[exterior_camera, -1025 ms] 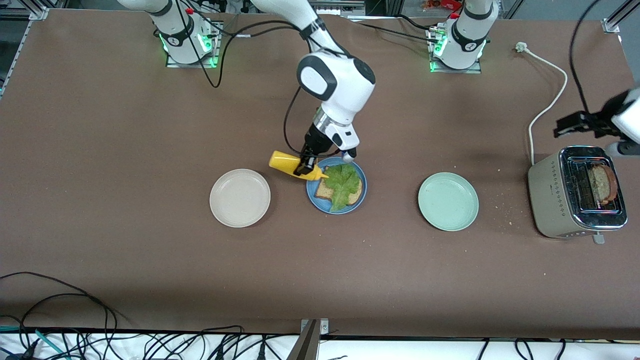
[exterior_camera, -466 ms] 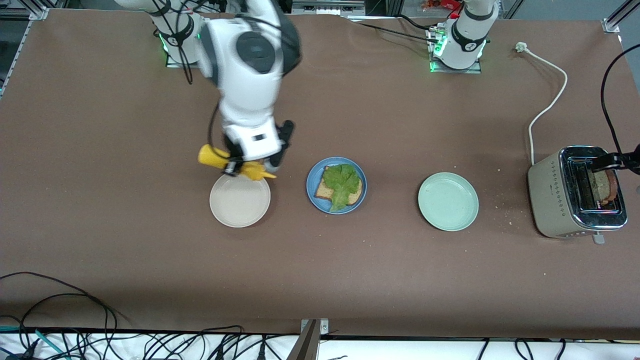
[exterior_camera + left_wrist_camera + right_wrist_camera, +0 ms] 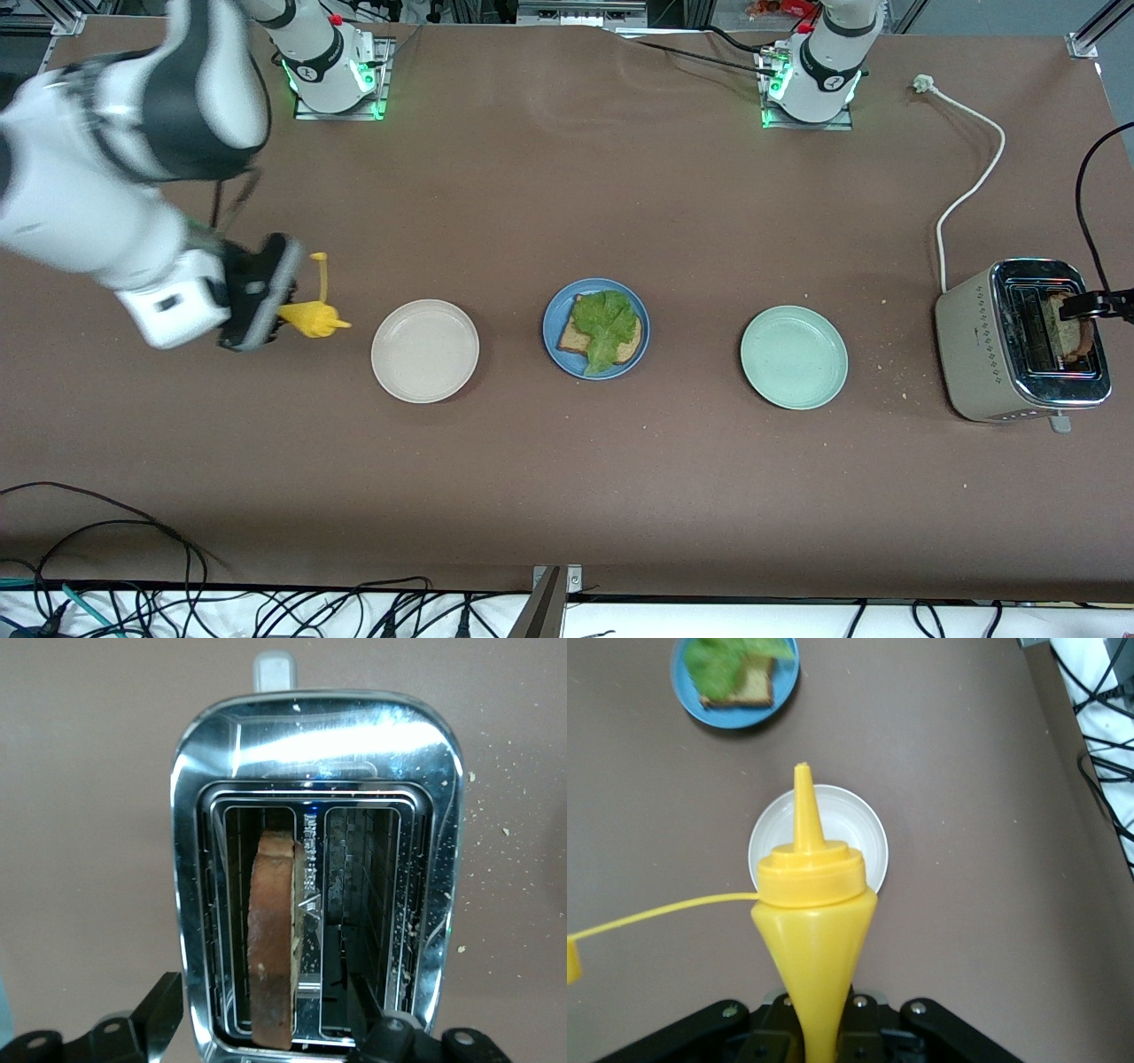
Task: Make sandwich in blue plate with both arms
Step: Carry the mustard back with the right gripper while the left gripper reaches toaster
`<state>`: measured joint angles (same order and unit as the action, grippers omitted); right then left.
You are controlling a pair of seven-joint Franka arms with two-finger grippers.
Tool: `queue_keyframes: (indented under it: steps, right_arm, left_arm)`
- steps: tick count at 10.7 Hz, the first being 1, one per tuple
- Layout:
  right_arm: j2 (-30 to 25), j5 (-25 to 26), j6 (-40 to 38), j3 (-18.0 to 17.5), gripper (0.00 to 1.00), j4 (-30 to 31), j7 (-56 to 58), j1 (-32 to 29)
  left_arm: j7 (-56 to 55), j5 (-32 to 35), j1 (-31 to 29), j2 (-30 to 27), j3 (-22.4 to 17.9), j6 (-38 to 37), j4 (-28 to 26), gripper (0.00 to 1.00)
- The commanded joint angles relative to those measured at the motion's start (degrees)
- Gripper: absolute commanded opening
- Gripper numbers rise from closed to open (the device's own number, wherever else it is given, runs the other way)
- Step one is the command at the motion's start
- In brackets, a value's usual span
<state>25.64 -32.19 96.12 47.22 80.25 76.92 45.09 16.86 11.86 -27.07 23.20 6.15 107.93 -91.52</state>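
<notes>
1. the blue plate (image 3: 595, 329) sits mid-tabletop between a beige plate (image 3: 425, 351) and a pale green plate (image 3: 794, 356). on it lies one slice of toast (image 3: 576, 337) with a lettuce leaf (image 3: 608, 324) on top; no top slice, so the sandwich is half built.
2. the right gripper (image 3: 257, 297) is up over the tabletop at the right arm's end, just beside the beige plate, with its jaws clamped on a yellow sauce bottle (image 3: 811, 921). the bottle's cap hangs loose on its strap, and the nozzle points toward the beige plate.
3. the left gripper (image 3: 275, 1041) hangs over the toaster (image 3: 1019, 341) at the left arm's end, its jaws set wide to either side of the second slice of toast (image 3: 270, 939), which stands upright in one slot. whether the pads touch the bread i cannot tell.
4. the step in hand looks like fetching the top slice while the bottle is carried clear.
5. next, the left jaws likely need to close on the slice's edges, lift it straight up out of the slot, then carry it to the blue plate and lay it flat over the lettuce.
6. the right arm probably has to set the bottle down upright on bare tabletop.
</notes>
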Motion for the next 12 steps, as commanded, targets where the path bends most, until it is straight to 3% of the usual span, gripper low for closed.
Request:
queue_keyframes:
  steps: [1, 3, 4, 7, 8, 12]
  right_arm:
    - [0.5, -17.6, -8.5, -1.9, 0.0, 3.6, 20.6, -14.5]
    - [5.6, -28.3, -15.7, -2.1, 0.0, 3.9, 32.2, -22.3]
    - [9.0, -32.9, -19.6, -2.1, 0.0, 3.9, 37.2, -25.5]
    - [17.2, -43.1, -28.3, -2.6, 0.0, 3.9, 47.6, -31.0]
    - [19.2, -46.0, -31.0, -4.2, 0.0, 3.9, 50.5, -32.9]
    - [24.2, -46.5, -33.6, -18.2, 0.0, 3.9, 55.3, -45.2]
  left_arm:
    - [-2.2, 1.0, -0.4, 1.1, 0.7, -1.0, 0.9, 0.36]
    - [-2.2, 0.8, -0.4, 1.2, 0.7, -1.0, 1.1, 0.08]
    - [-2.2, 0.8, -0.4, 1.2, 0.7, -1.0, 1.2, 0.0]
    - [-1.9, 0.9, -0.2, 0.5, 0.9, -1.1, 1.7, 0.0]
    - [-1.6, 1.2, -0.2, -0.2, 1.0, -2.6, 2.2, 0.0]
    - [-1.5, 1.7, 0.4, -4.0, 2.7, -16.0, 7.7, 0.0]
